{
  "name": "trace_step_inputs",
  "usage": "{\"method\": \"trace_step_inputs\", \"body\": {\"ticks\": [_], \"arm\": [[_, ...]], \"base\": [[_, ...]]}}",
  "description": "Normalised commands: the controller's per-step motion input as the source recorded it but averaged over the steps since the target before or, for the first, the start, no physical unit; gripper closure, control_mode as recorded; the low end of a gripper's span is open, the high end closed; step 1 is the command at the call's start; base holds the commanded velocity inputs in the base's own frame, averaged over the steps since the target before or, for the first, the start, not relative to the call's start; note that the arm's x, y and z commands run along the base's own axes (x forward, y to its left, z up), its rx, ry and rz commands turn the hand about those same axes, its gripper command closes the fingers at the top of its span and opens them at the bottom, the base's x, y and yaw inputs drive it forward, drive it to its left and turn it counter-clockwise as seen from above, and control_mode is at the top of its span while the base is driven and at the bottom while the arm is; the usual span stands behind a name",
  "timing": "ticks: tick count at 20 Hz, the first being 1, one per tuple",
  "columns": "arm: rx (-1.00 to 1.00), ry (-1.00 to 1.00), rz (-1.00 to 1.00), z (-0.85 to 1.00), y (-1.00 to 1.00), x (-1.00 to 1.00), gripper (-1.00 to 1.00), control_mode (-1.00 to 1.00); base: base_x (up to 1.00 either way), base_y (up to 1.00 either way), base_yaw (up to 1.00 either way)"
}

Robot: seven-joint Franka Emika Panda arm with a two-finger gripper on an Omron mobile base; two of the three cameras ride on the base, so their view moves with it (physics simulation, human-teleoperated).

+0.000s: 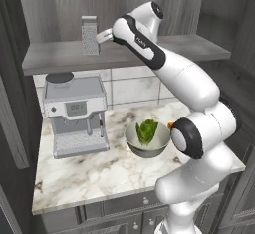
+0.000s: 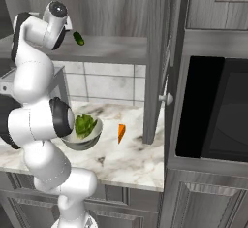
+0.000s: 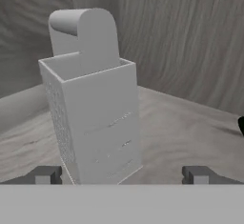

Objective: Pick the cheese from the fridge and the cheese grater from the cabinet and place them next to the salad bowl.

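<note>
The grey box cheese grater (image 1: 90, 35) stands upright on the open shelf of the dark wood-grain cabinet (image 1: 60, 58). My gripper (image 1: 103, 36) is level with it, just to its right, and open. In the hand view the grater (image 3: 93, 118) rises close between my two fingertips (image 3: 45, 175), which stand wide apart and clear of its sides. On the marble counter, the small orange cheese (image 2: 121, 132) wedge lies just right of the salad bowl (image 2: 83, 130) with its green lettuce. From the left, the bowl (image 1: 147, 138) sits just left of my arm. The fridge is out of view.
A grey coffee machine (image 1: 74, 113) stands on the counter left of the bowl, under the shelf. A small green item (image 2: 78, 39) lies on the shelf to the right of my hand. A tall cabinet side panel (image 2: 155, 67) and a dark oven (image 2: 218, 110) bound the right.
</note>
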Motion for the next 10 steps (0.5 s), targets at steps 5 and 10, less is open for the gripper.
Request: {"method": "trace_step_inputs", "body": {"ticks": [5, 10], "arm": [[0.0, 0.0, 0.03, 0.0, 0.15, 0.27, -1.0, -1.0], [0.0, 0.0, 0.02, 0.0, 0.13, 0.23, -1.0, -1.0]], "base": [[0.0, 0.0, 0.0], [0.0, 0.0, 0.0]]}}
